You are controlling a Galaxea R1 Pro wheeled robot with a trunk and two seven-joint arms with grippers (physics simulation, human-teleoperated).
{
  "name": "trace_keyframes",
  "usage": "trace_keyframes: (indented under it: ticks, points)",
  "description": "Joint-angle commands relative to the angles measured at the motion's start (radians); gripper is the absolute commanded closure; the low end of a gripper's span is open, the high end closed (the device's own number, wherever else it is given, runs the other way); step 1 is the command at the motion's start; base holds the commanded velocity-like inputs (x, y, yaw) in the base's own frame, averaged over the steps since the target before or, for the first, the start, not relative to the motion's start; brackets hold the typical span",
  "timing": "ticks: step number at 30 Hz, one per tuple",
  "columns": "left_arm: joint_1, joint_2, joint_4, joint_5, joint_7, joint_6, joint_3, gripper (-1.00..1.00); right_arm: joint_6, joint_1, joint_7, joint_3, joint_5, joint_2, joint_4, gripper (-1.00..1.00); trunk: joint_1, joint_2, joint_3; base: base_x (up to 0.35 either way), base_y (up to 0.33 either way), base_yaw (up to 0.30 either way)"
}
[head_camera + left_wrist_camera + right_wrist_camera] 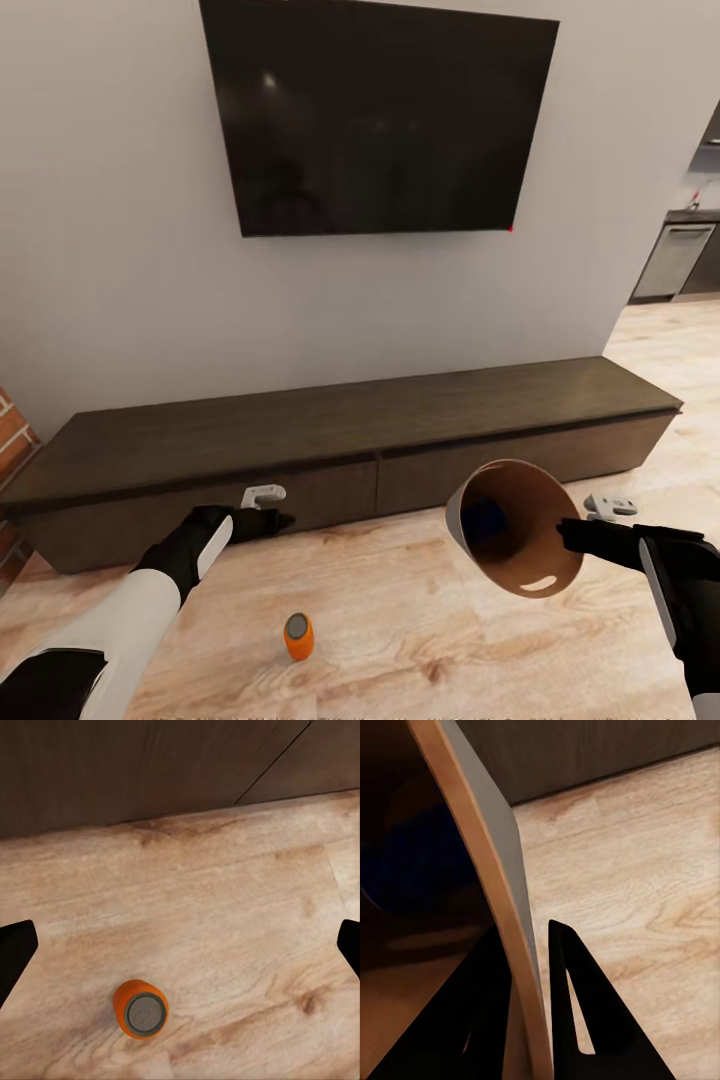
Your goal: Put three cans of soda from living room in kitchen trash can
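Note:
One orange can of soda [298, 636] with a grey top stands upright on the wood floor in front of the long dark bench [350, 420]. My left gripper [272, 521] hovers open above and behind it. In the left wrist view that can [140, 1009] sits below the wide-apart fingertips [16, 949]. My right gripper [567, 532] is shut on the rim of the grey trash can [512, 530], which is lifted and tilted with its tan mouth toward me. A blue can [487, 520] lies inside. In the right wrist view the fingers [585, 1012] pinch the bin wall [484, 870].
A large black TV [375, 115] hangs on the grey wall above the bench. Red brick [12, 440] shows at the left edge. Past the bench's right end the wood floor runs toward a steel appliance [675, 260] in the kitchen.

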Motion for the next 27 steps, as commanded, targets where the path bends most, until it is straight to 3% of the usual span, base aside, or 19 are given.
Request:
trace_keyframes:
  ticks: [1, 14, 27]
  points:
    - [0.000, 0.000, 0.000, 0.000, 0.000, 0.000, 0.000, -1.00, 0.005, -0.001, 0.004, 0.001, -0.028, 0.000, -0.001, 1.00, 0.004, -0.007, -0.004, 0.002, 0.000, 0.000]
    - [0.000, 0.000, 0.001, -0.002, 0.000, -0.001, -0.001, -1.00, 0.029, -0.005, 0.004, -0.001, -0.029, -0.002, -0.014, 1.00, 0.054, -0.098, -0.054, 0.000, 0.000, 0.000]
    - [0.000, -0.002, 0.001, -0.004, 0.000, -0.004, -0.001, -1.00, 0.065, -0.005, 0.004, 0.023, -0.029, -0.004, -0.012, 1.00, 0.103, -0.189, -0.114, 0.000, 0.000, 0.000]
